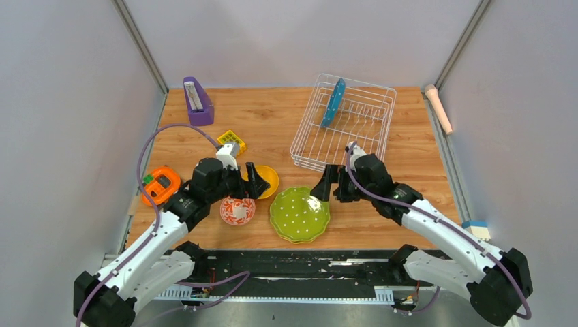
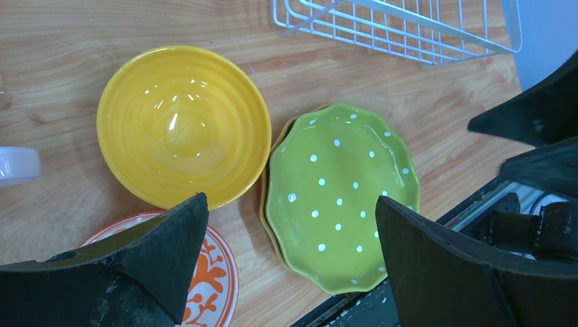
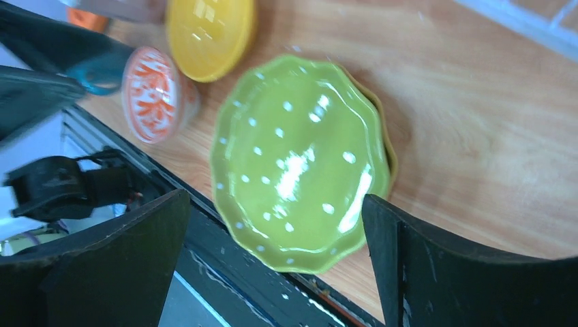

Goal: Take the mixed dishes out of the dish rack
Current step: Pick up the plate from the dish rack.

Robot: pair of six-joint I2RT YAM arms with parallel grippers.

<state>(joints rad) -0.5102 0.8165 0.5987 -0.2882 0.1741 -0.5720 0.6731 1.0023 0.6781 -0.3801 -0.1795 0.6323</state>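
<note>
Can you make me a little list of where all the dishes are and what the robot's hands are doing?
in the dish rack: blue plate, standing on edge
on the table: green dotted plate stacked on a yellow plate; yellow bowl; red-and-white bowl
left gripper: open, empty, above the table dishes
right gripper: open, empty, above the green dotted plate

Bright, even overhead light is flooding all views; shadows are falling soft. Glare is streaking the green plate (image 3: pixel 300 170) in the right wrist view, which is blurring worst toward 9 o'clock.
</note>
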